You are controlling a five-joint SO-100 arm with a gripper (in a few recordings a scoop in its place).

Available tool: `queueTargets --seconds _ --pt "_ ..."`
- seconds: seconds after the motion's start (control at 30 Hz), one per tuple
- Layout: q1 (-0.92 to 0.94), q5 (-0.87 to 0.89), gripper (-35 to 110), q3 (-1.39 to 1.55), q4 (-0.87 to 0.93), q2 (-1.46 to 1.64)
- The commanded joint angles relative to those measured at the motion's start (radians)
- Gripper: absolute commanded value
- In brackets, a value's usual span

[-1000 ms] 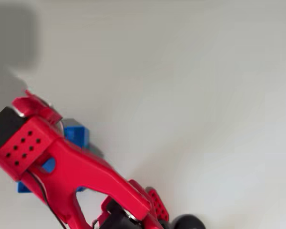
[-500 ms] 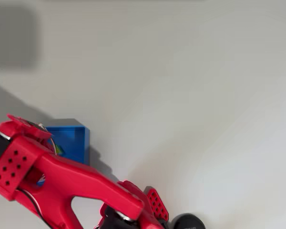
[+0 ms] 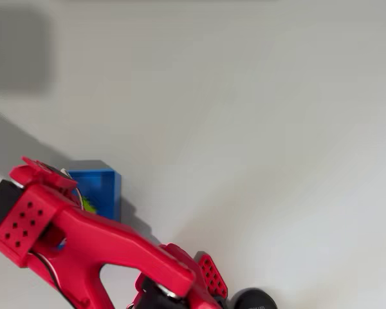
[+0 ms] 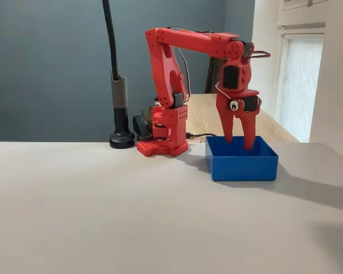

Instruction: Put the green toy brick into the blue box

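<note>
Green brick (image 3: 88, 206): a small lime-green patch in the overhead view, lying inside the blue box just beside the red arm; too small and too much covered to tell its long axis or which way it points.
Blue box (image 4: 243, 161): it stands on the desk (image 4: 103, 217), in front and to the right of the arm's base in the fixed view.
End effector (image 4: 239, 141): it points straight down, the two fingers are spread apart, their tips are below the rim of the box, and nothing is between them.
Change from half a second ago: in the overhead view the arm has shifted a little to the right and covers more of the box (image 3: 101, 187); the green patch is now a bit more visible.
Lamp post (image 4: 118, 85): black, to the left of the arm.
</note>
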Motion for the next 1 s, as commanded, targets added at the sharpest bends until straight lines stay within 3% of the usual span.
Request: queueTargets --seconds 0.0,0.27,0.6,0.77,0.97 --pt "0.032 0.003 30 -0.057 0.011 0.072" --pt "0.268 -0.074 0 -0.249 0.092 0.084" --pt "0.624 -0.25 0 -0.293 0.12 0.094" --pt "0.838 -0.322 0 -0.212 0.021 0.097" --pt "0.963 -0.336 0 -0.164 -0.081 0.098"
